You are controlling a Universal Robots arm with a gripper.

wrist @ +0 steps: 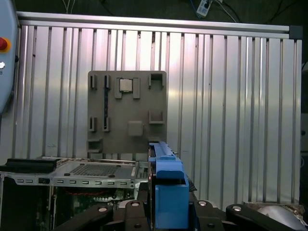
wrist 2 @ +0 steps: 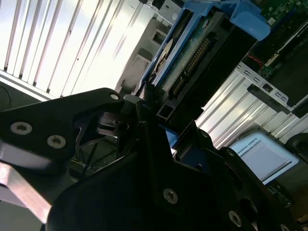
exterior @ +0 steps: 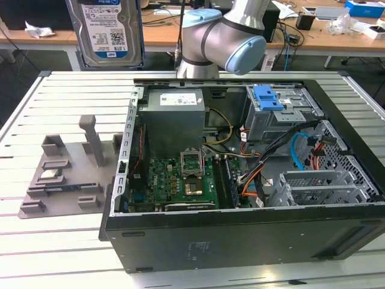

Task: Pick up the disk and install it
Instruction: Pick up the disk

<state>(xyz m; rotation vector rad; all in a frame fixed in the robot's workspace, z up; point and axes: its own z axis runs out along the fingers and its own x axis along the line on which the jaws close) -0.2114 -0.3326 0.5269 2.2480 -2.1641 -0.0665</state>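
Note:
The disk point(exterior: 111, 30) is a silver hard drive with a white-and-blue label and a blue bracket along its sides. It hangs upright high above the table at the back of the exterior view's left. In the second wrist view my gripper point(wrist 2: 154, 115) is shut on the disk point(wrist 2: 192, 57), black fingers point(wrist 2: 96, 115) clamping its flat sides, connector edge showing. In the first wrist view the disk's blue bracket edge point(wrist: 168, 192) stands between the gripper point(wrist: 168, 214) parts, above the table.
An open black computer case point(exterior: 240, 241) lies on the slatted table, holding a motherboard point(exterior: 180, 180), a grey power supply point(exterior: 174, 114) and a drive cage with a blue latch point(exterior: 267, 96). A grey fixture plate point(exterior: 66, 174) lies beside it. The arm's base and shoulder stand behind the case.

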